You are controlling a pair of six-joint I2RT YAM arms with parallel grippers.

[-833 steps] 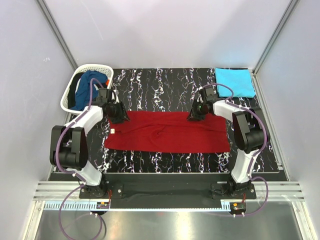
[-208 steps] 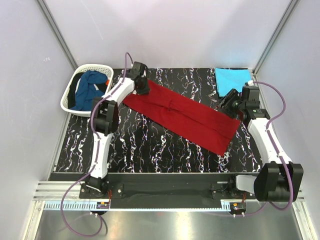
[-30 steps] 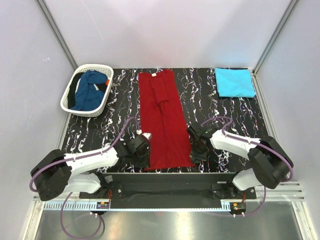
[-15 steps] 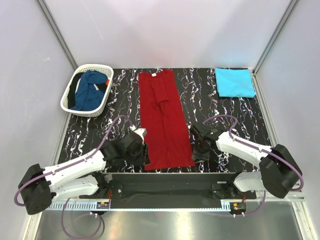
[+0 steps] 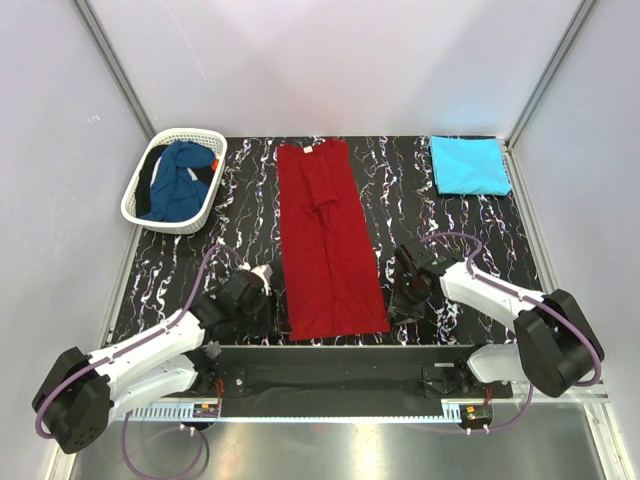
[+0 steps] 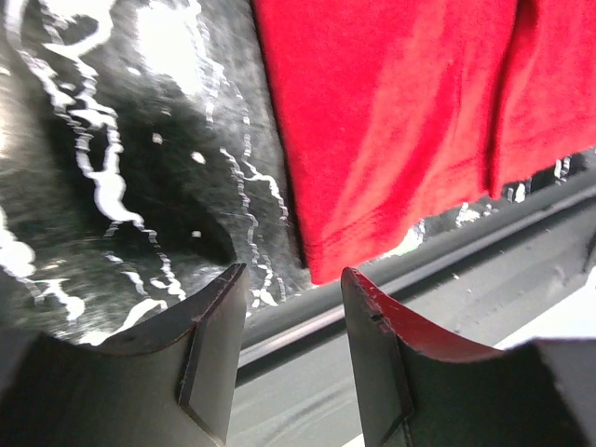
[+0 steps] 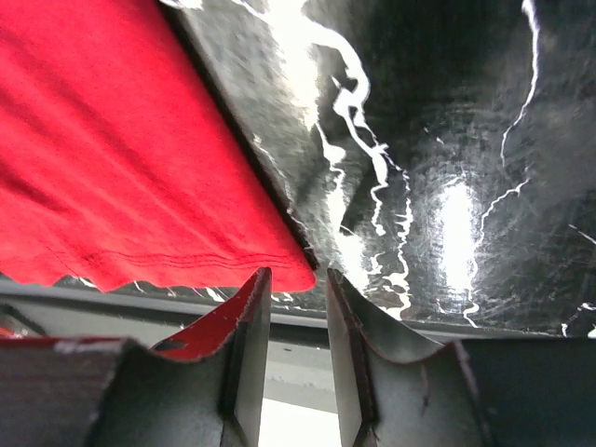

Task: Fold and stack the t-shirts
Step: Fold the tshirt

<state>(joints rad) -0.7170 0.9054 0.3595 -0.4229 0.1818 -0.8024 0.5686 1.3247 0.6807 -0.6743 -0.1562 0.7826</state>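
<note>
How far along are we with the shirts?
Done: turquoise shirt lies folded at the far right corner. In hand: red shirt folded into a long strip, left gripper and right gripper open at its near corners. Left: dark blue shirt, crumpled in the basket.

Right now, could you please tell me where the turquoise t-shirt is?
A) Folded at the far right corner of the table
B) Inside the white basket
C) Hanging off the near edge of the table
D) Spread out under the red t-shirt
A: the turquoise t-shirt lies folded flat at the far right corner of the table, apart from the red t-shirt and the basket.
</note>
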